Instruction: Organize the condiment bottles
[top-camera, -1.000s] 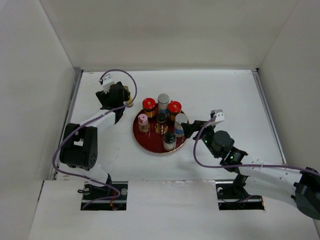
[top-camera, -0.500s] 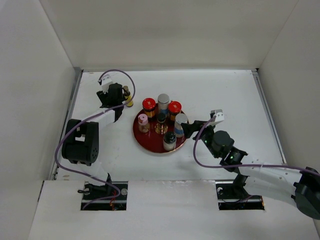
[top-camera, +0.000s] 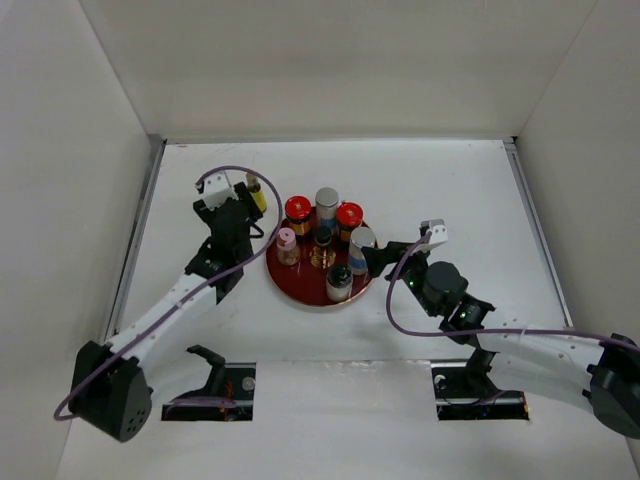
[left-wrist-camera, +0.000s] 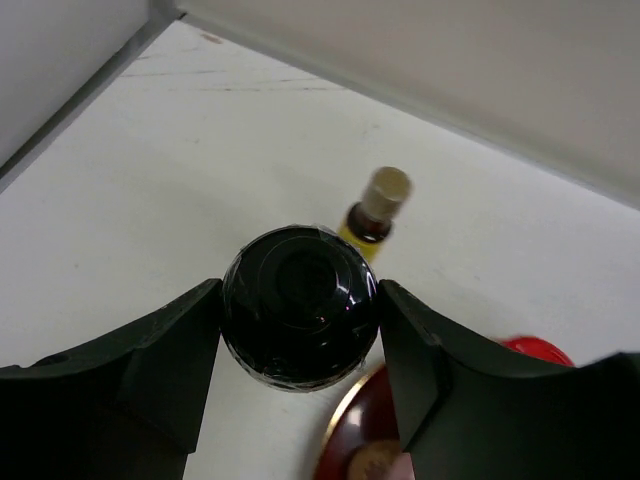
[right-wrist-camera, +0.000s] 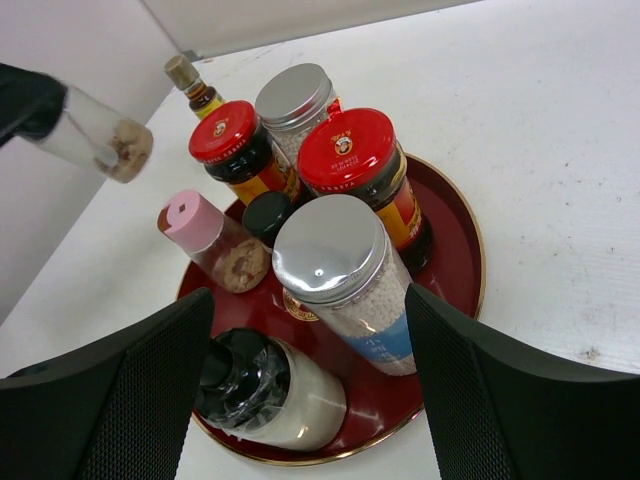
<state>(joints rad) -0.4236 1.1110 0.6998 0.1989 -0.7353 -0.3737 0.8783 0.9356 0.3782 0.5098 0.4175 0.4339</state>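
Observation:
My left gripper (left-wrist-camera: 300, 310) is shut on a black-capped bottle (left-wrist-camera: 300, 303), both fingers pressed against its cap. The right wrist view shows that bottle (right-wrist-camera: 95, 135) as a clear one held off the table, left of the tray. Just beyond it a slim yellow bottle (left-wrist-camera: 375, 208) stands on the table, also visible from above (top-camera: 255, 192). The round dark-red tray (top-camera: 300, 292) carries two red-capped jars (right-wrist-camera: 235, 150) (right-wrist-camera: 355, 165), two silver-capped shakers (right-wrist-camera: 345, 275) (right-wrist-camera: 293, 100), a pink-capped bottle (right-wrist-camera: 205, 235) and black-capped bottles (right-wrist-camera: 265, 385). My right gripper (right-wrist-camera: 308, 330) is open at the tray's right rim, apart from the near shaker.
White walls close in the table on the left, back and right. The left wall's edge (top-camera: 143, 215) lies close behind my left arm (top-camera: 170, 300). A purple cable (top-camera: 400, 300) loops over my right arm.
My left gripper closed on the black-capped bottle and lifted it, staying beside the yellow bottle. The right arm has not moved.

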